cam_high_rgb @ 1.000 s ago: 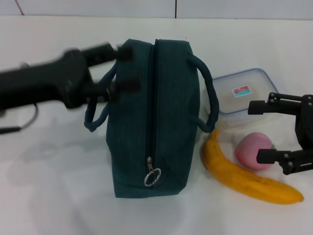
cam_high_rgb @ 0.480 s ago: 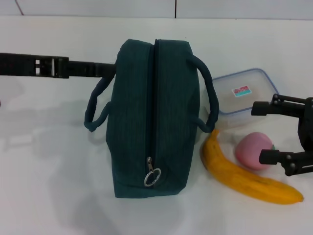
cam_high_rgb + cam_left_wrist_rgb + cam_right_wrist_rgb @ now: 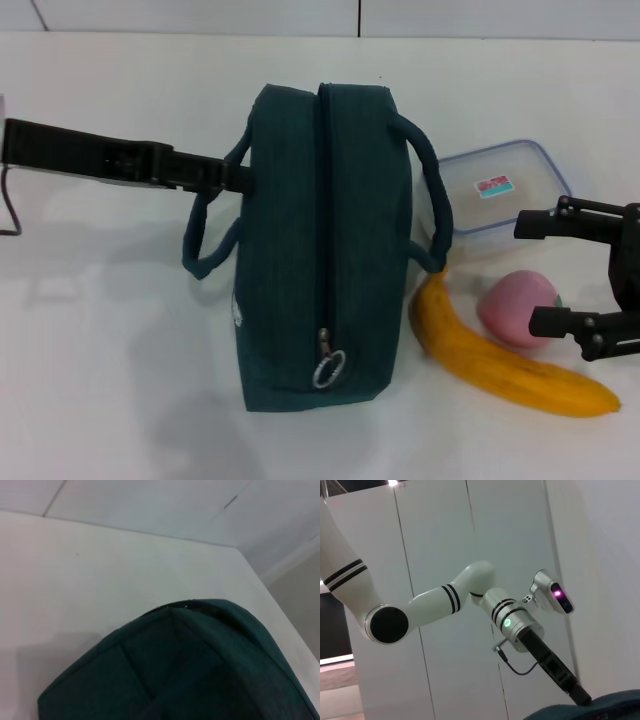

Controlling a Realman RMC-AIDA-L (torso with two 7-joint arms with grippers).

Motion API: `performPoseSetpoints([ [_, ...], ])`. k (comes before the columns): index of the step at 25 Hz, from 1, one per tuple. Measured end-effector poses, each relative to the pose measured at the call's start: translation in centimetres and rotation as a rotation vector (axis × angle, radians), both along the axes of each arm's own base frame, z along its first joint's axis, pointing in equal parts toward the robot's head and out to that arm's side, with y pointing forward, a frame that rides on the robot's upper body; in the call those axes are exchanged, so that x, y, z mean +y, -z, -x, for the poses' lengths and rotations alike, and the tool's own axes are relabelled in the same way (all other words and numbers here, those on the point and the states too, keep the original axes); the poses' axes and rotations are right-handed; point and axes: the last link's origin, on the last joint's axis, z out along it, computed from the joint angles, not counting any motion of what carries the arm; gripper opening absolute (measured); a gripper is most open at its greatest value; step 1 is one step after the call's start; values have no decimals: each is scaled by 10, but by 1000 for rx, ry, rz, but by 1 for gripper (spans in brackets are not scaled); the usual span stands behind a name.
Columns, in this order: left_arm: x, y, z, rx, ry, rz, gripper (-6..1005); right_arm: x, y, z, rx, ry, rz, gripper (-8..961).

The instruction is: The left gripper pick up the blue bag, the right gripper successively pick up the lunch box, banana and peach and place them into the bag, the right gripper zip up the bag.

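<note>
1. A large dark teal-blue fabric bag [image 3: 325, 240] stands on the white tabletop [image 3: 110, 350], its zipper closed along the top and a metal ring pull [image 3: 329, 369] hanging at the near end.
2. The left gripper [image 3: 235, 176], a slim black claw on a black arm, reaches in slanting downward from the robot's left; its tip meets the bag's left side where the rope-like left handle [image 3: 205, 235] rises. Whether its fingers are open or closed cannot be told.
3. The right gripper [image 3: 535, 272] hovers at the robot's right with its two black fingers [image 3: 545, 222] spread apart, holding nothing.
4. A round pink peach [image 3: 517, 306] sits just beside the nearer finger, partly within the gap between the two.
5. A clear rectangular plastic lunch box [image 3: 500, 195] with a blue-rimmed lid lies just beyond the farther finger; its small red-and-blue sticker [image 3: 494, 186] carries writing too small to read.
6. A long curved yellow-orange banana [image 3: 500, 350] lies on the tabletop between bag and peach, its tail running under the nearer finger.
7. The left wrist view shows only the bag's teal end [image 3: 190, 670] and bare tabletop.
</note>
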Motion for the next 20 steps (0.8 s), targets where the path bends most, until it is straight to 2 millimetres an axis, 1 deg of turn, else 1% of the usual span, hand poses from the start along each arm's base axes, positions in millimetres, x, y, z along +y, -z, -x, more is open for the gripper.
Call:
performPoseSetpoints([
  [5,5,3,-6,26,-3,15,861,0,1,0,2,1,2,874],
  [13,10,-1,-22,21,0,51,861,-1,2,-2,4,2,4,875],
  [20,11,1,-24,30,-42,79,834,-2,4,-3,13,6,1,875],
])
